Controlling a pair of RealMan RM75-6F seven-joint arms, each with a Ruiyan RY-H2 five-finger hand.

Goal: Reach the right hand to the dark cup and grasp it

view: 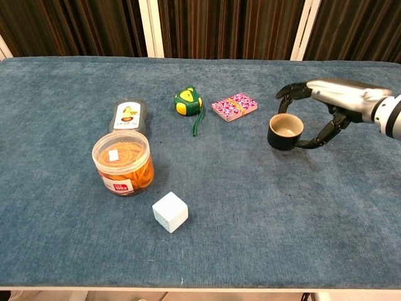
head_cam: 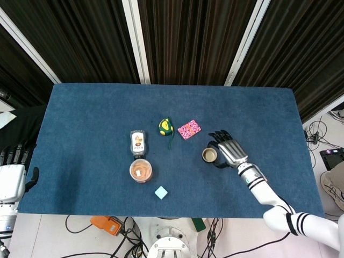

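Several small things sit on a blue cloth-covered tabletop (view: 263, 226), described from the robot's side outward. Nearest is a white cube (view: 170, 212), then a clear tub of orange contents (view: 123, 162), with a flat pouch (view: 129, 115) behind it. Right of centre the dark cup (view: 286, 132) is held just off the cloth, upright, mouth open, pale inside. It looks small, stiff and light, and its side wall is the best place to grip. The right hand (view: 332, 103) arches over it, its fingers (view: 289, 93) curled around the far wall and the thumb reaching the near side; they hold the cup between them. Just beyond lie a pink patterned pack (view: 234, 106) and a green tape measure (view: 187, 101), near enough to mind. Open cloth lies to the right and front. The left hand (head_cam: 12, 177) waits off the tabletop's edge, fingers apart, empty.
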